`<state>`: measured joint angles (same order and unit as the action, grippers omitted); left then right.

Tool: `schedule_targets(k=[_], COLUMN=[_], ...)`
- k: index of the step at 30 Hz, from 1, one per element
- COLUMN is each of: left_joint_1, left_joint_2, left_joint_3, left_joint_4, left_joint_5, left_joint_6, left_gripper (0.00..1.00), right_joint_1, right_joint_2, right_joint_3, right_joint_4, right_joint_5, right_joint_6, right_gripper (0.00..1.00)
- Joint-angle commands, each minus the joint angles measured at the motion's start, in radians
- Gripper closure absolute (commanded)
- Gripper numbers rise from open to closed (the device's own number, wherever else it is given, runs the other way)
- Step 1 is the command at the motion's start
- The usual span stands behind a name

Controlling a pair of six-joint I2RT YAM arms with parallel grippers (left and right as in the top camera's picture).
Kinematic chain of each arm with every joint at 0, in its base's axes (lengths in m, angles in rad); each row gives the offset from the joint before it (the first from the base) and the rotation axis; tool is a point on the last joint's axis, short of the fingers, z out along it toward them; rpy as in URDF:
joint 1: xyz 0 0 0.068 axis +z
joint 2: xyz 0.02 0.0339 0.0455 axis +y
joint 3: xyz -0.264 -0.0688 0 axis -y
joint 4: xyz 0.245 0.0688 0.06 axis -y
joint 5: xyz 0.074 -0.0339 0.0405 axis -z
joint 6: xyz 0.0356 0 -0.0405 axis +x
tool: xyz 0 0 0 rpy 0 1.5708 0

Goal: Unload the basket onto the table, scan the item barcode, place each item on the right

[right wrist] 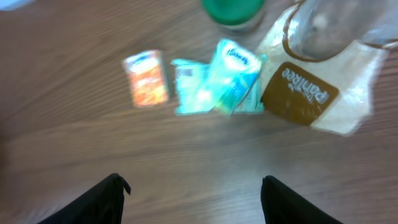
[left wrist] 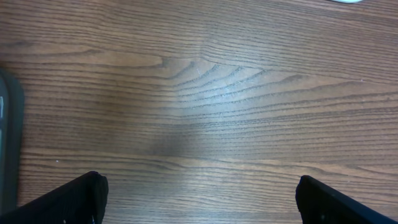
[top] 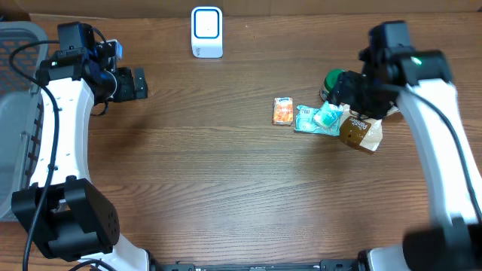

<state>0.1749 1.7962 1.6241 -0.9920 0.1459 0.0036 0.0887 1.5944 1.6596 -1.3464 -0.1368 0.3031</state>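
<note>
At the far left a grey basket sits at the edge of the table. Just beside it the left gripper hangs over bare wood. Its wrist camera shows the two fingers spread as wide as the frame, with nothing between them but wood grain. A grey edge shows at the left of that view.

Further along, at the back of the table, the white scanner stands alone, well apart from both arms and from the goods.

The goods lie in a loose row right of centre. First comes an orange packet, flat on the wood. Just beside it is a flat teal packet, with a small teal carton lying tilted across its right end. A brown and white bag touches that pair on the right. Behind them, nearer the back edge, is a green lid, partly hidden by the arm. I cannot tell which of these is the one to be scanned.

The right gripper hovers over this cluster, above the bag and the lid. Its wrist picture is blurred, but the dark fingers plainly stand apart with bare table between them, short of the packets and touching none.
</note>
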Motion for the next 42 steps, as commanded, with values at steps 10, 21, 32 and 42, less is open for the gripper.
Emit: schedule_targets(k=[10,21,32,42], left_joint_1=[0.001,0.001,0.001,0.001], left_joint_2=[-0.011,-0.011,-0.011,-0.011], left_joint_3=[0.017,0.017,0.017,0.017], left_joint_4=[0.002,0.002,0.002,0.001], left_joint_5=[0.000,0.000,0.000,0.000], left_joint_6=[0.016,0.016,0.016,0.016], left_gripper=[0.01,0.00,0.01,0.00], right_joint_1=[0.023,0.023,0.016,0.016], right_joint_2=[-0.522,-0.670,-0.871,-1.244], right_joint_3=[0.037,0.037,-0.382,-1.141], right_joint_4=[-0.142,-0.231,0.246,0.948], right_joint_5=[-0.022,0.034,0.113,0.086], right_joint_6=[-0.019,-0.016,-0.126,-0.125], right_gripper=[0.00,0.00,0.00,0.00])
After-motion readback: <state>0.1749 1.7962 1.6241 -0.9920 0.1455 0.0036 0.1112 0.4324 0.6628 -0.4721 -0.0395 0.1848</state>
